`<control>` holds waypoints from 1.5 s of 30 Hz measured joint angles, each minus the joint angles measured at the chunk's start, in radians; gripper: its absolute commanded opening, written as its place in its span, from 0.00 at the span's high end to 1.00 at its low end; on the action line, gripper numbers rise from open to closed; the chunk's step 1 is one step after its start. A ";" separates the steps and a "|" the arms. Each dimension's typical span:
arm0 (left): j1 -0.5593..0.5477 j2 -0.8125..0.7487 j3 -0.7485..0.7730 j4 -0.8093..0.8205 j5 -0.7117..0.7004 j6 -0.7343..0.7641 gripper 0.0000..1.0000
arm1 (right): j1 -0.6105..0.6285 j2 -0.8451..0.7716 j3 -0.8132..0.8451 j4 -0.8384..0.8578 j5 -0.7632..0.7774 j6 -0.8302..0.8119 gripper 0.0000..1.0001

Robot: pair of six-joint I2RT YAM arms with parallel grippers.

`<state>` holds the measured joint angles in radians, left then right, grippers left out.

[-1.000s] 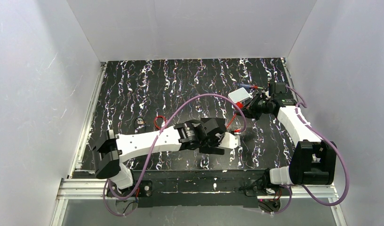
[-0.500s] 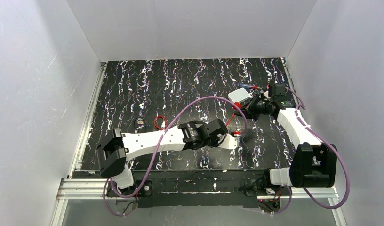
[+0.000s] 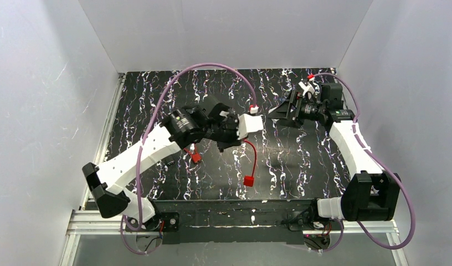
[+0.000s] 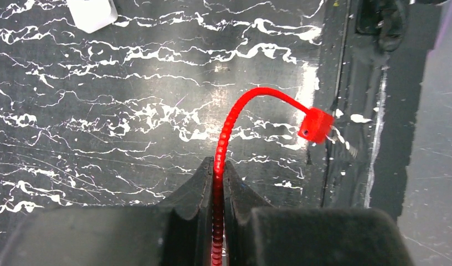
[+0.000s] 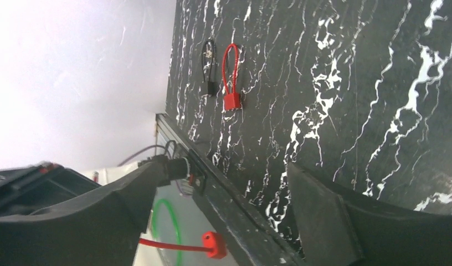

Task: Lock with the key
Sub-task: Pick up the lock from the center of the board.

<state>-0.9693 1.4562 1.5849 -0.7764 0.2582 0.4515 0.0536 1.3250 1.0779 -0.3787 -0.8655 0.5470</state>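
Note:
A red cable lock hangs from my left gripper (image 3: pixel 230 144), whose fingers (image 4: pixel 204 185) are shut on its red cable (image 4: pixel 226 124). The cable arcs down to the red lock body (image 3: pixel 248 181), (image 4: pixel 315 124), which dangles over the table's near part. A thin silvery piece (image 4: pixel 341 139) pokes out beside the body; I cannot tell whether it is the key. My right gripper (image 3: pixel 276 113), (image 5: pixel 224 177) is raised at the back right, wide open with nothing in it. Low in its view hangs the same red lock body (image 5: pixel 214 244).
A second red cable lock (image 3: pixel 195 157), (image 5: pixel 230 77) and a small black one (image 5: pixel 209 72) lie on the marbled table (image 3: pixel 157 100) left of centre. A white box (image 4: pixel 91 12) sits on the table. White walls enclose three sides.
My left gripper shut on the red cable, then lifted it and swung it back and left. My right gripper opened and rose at the back right.

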 measured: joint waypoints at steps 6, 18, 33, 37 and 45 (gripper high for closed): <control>0.048 -0.032 0.047 -0.068 0.122 -0.009 1.00 | 0.000 -0.048 0.009 -0.025 -0.062 -0.251 0.02; 0.133 -0.091 0.153 -0.154 0.308 0.022 1.00 | 0.001 -0.331 0.003 -0.010 -0.198 -0.680 0.02; 0.181 -0.112 0.191 -0.185 0.439 -0.021 1.00 | 0.217 -0.337 -0.007 -0.309 -0.058 -1.013 0.02; 0.221 -0.112 0.191 -0.167 0.447 -0.050 1.00 | 0.217 -0.309 -0.001 -0.287 0.004 -0.989 0.02; 0.271 -0.114 0.177 -0.136 0.470 -0.089 1.00 | 0.226 -0.356 0.002 -0.228 0.039 -0.998 0.06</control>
<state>-0.6988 1.3418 1.7616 -0.9123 0.7282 0.3623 0.2798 0.9686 1.0797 -0.6065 -0.8268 -0.4505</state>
